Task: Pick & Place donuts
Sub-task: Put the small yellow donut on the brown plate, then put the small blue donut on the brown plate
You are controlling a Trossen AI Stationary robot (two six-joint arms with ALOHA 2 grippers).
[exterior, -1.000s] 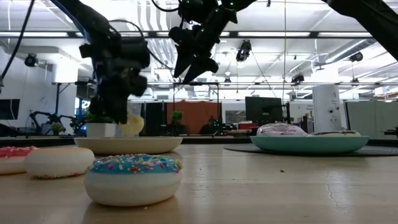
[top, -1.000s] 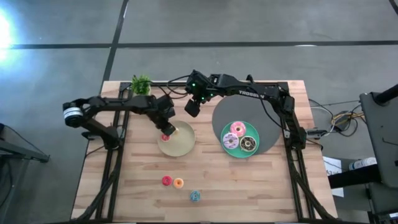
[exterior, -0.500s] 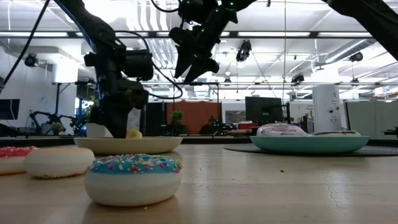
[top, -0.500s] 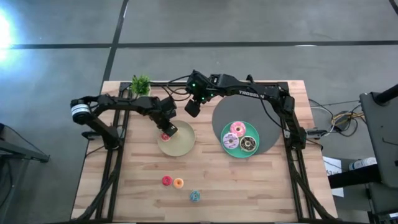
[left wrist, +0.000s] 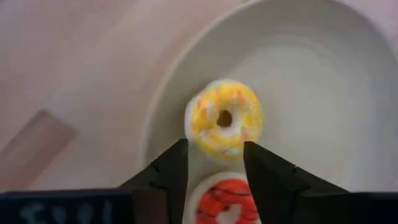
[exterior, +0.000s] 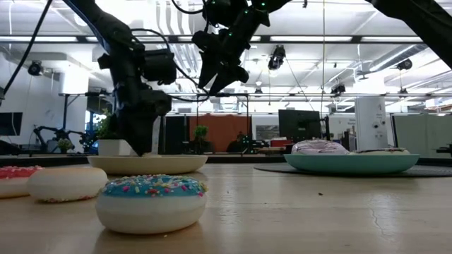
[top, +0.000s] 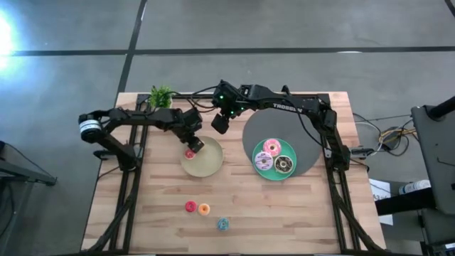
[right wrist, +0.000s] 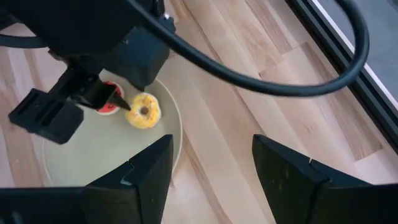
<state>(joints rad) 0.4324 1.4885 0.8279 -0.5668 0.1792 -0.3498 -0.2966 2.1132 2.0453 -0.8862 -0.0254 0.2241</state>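
Note:
A yellow mini donut [left wrist: 224,115] lies flat in the cream plate [top: 210,165], just past the fingertips of my left gripper [left wrist: 214,148]. That gripper stands open over the plate's far left part. A red mini donut [left wrist: 227,199] lies in the plate under the gripper, between its fingers. My right gripper [top: 219,124] hangs open above the table, beyond the cream plate, with nothing in it. Pink [top: 271,147], white-lilac [top: 263,161] and brown [top: 284,165] donuts lie on the teal plate [top: 275,175].
The teal plate rests on a grey round mat [top: 252,135] at the right. Red [top: 190,207], orange [top: 204,209] and blue [top: 222,225] mini donuts lie on the bare wood nearer the front edge. A small green plant [top: 161,96] stands at the far left.
My left gripper has gone down toward the cream plate with the yellow donut and let go of it. The donut, which hung between the fingers above the plate, now lies flat in it, out of the fingers.

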